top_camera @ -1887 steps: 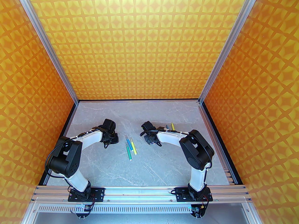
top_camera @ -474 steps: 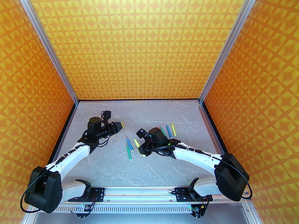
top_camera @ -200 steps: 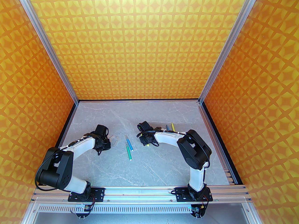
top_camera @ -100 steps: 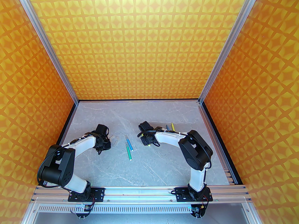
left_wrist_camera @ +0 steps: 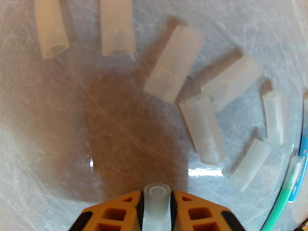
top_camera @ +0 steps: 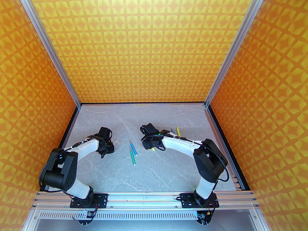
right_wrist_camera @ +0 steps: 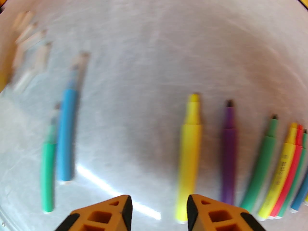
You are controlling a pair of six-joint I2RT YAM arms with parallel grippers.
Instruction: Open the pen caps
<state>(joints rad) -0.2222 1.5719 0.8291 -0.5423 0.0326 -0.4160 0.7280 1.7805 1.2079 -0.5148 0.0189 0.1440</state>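
Cap first: through the left wrist camera I saw the left gripper (left_wrist_camera: 157, 202) closed on one translucent pen cap (left_wrist_camera: 156, 192), pinched between its orange fingers (left_wrist_camera: 113, 213) above the grey marbled table (left_wrist_camera: 101, 133). Seven loose caps (left_wrist_camera: 174, 64) lay scattered beyond it, near a blue pen (left_wrist_camera: 302, 167) whose white print I could not read. The right gripper (right_wrist_camera: 159, 201) hung with its jaws apart and nothing between them, over a row of uncapped pens (right_wrist_camera: 228, 148); a yellow pen (right_wrist_camera: 189, 153) lay just beyond one fingertip. Small dark lettering ran along another yellow barrel (right_wrist_camera: 281, 170), too blurred for me to read. Two capped pens (right_wrist_camera: 67, 129), blue and green, lay well apart from that row
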